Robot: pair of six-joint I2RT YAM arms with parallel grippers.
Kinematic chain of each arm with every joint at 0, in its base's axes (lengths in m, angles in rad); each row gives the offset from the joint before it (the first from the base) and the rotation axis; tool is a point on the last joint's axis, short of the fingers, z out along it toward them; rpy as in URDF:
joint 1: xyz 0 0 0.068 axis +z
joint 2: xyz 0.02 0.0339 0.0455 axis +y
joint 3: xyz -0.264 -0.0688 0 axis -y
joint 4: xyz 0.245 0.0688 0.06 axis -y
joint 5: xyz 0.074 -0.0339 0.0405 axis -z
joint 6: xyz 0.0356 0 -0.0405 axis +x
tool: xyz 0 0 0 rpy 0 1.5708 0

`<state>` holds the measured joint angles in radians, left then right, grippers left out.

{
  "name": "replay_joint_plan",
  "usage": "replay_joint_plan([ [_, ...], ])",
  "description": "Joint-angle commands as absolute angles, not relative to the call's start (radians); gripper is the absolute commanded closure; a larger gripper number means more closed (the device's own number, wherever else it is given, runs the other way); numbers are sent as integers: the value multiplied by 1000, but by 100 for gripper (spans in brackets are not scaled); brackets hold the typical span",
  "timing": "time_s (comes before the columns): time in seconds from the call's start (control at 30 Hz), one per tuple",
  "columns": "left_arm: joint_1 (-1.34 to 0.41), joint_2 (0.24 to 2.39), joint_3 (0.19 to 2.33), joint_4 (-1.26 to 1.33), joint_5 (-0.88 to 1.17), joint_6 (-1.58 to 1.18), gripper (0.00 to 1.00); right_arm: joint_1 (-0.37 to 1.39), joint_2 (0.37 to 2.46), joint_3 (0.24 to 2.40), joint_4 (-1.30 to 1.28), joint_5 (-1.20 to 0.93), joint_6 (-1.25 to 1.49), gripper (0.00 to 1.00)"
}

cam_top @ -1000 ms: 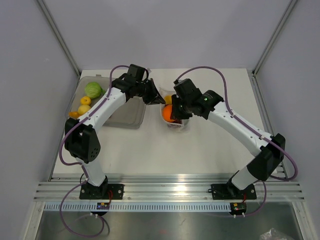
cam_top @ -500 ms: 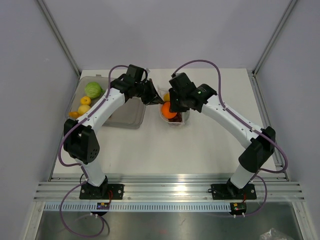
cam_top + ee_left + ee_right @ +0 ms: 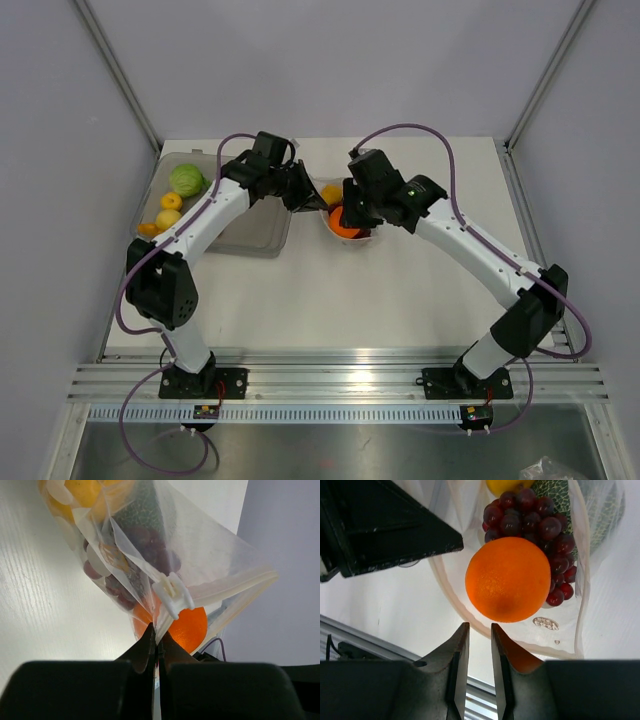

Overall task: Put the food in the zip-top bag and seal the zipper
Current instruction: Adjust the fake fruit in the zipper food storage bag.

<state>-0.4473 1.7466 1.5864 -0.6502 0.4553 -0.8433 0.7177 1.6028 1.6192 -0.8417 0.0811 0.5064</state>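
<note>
Left tool [image 3: 156,634] pinches the zip-top bag [image 3: 210,565] rim; right tool [image 3: 480,628] stands narrowly parted, at bottom of frame (orange [image 3: 509,579] at centre).

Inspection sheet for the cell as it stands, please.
Surface: white table, nothing spilled seen.
Job's things: zip-top bag open, holding orange, grapes, a yellow piece; zipper unsealed; green piece and yellow pieces in the grey tray.
Clutter: crumpled clear plastic beyond the near rail, at right.
Grippers: left gripper jaws shut on the bag's edge; right gripper jaws slightly apart at the bag rim, grip unclear.
Cables: purple cables loop along both arms.
Surroundings: grey walls, metal rail at near edge.
</note>
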Motion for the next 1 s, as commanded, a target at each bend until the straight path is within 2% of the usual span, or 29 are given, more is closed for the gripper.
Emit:
replay_joint_plan([
  [0.0, -440, 1680, 1582, -594, 488, -871, 100, 744, 1523, 1565, -798, 57, 540, 70],
  [0.33, -436, 1672, 1574, -594, 486, -879, 100, 752, 1488, 1417, -773, 41, 577, 70],
  [0.67, -434, 1660, 1571, -606, 499, -858, 100, 752, 1585, 1514, -738, 117, 558, 70],
  [0.97, -434, 1667, 1563, -589, 509, -862, 100, 750, 1459, 1511, -767, 135, 557, 69],
])
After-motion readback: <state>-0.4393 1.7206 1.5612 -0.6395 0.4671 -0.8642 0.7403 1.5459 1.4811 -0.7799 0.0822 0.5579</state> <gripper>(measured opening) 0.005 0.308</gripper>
